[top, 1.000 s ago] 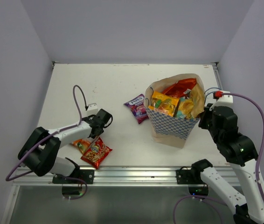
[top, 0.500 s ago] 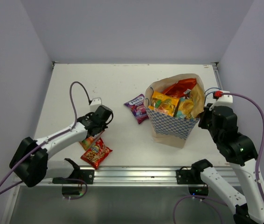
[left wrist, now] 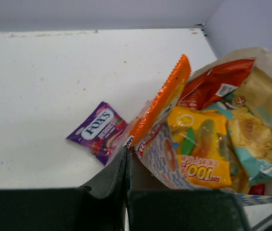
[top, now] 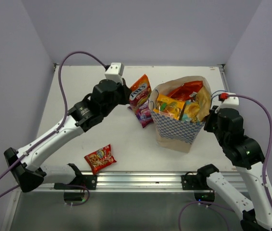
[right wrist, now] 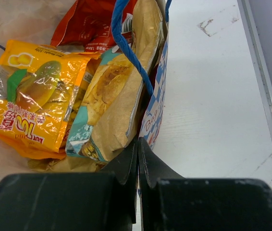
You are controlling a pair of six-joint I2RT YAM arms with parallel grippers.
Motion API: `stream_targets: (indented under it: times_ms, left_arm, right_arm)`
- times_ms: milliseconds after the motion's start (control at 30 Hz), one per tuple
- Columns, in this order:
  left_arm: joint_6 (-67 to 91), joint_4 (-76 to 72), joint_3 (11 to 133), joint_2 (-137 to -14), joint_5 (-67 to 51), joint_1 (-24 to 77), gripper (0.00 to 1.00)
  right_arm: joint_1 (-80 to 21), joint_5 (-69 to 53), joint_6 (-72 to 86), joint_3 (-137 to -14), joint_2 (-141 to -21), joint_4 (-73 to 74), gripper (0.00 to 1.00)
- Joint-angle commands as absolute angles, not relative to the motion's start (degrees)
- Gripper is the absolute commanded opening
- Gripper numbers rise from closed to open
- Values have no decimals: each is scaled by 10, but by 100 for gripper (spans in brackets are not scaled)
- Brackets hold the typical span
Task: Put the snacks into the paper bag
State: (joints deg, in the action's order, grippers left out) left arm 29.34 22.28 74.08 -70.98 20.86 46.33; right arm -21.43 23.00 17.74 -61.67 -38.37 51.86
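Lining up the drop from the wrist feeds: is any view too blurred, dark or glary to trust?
Top external: evenly lit, sharp, no glare. Left wrist: orange packet and purple packet read clearly; the near fingers are dark and soft. Right wrist: mild sheen on the yellow packet, paper bag wall clear, fingers a dark blur.

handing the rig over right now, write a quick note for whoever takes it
Left gripper: shut on the orange-white packet, held in the air beside the left rim of the paper bag.
Right gripper: shut on the bag's right wall.
Done: several packets are in the bag, among them a large red packet and a yellow packet.
Left: drop in the held packet, then fetch the purple packet and the small red packet, both on the table.
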Motion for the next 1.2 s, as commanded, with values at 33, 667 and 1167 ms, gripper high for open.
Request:
stream_targets:
  times_ms: [33,667,1167]
  left_arm:
    - [225,164,881,-762,143,475,0]
    - [177,215,1185,-999,118,613,0]
    - [160,144,922,-945,266,646,86]
  right_arm:
    - [-218,229,173,-616,-398,513,0]
    - [-218,229,173,-614,-392,513,0]
    - [-218,227,173,-613,-388,513,0]
